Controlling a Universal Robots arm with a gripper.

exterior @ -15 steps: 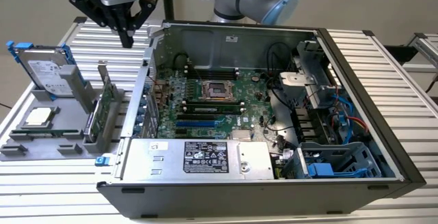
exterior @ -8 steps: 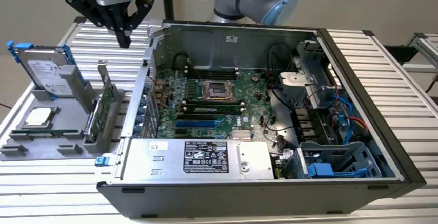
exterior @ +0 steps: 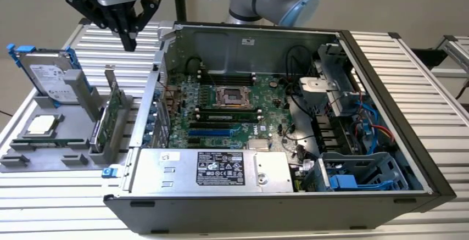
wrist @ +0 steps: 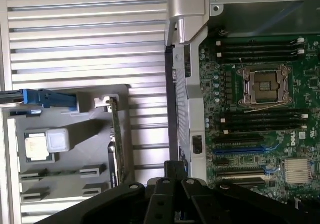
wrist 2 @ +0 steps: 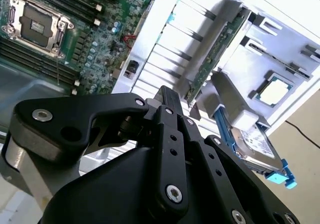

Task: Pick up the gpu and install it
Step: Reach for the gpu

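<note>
The gpu (exterior: 106, 119) stands on its long edge in a slot along the tray's (exterior: 44, 160) edge nearest the case (exterior: 256, 212), with its silver bracket end toward the tray's far corner. It is apart from the gripper (exterior: 130, 43), which hangs above that far corner with its fingers drawn narrow, tips together and nothing between them. In the first wrist view the black fingertips (wrist: 175, 165) lie over the edge of the case wall, well to the right of the card's thin edge. On the tray's other side a drive (exterior: 48, 78) with blue clips leans upright near the far corner, and a cpu (exterior: 40, 126) lies flat in a pocket near the middle. The case lies open on the table, touching or just beside the tray, its motherboard (exterior: 271, 122) facing up.
</note>
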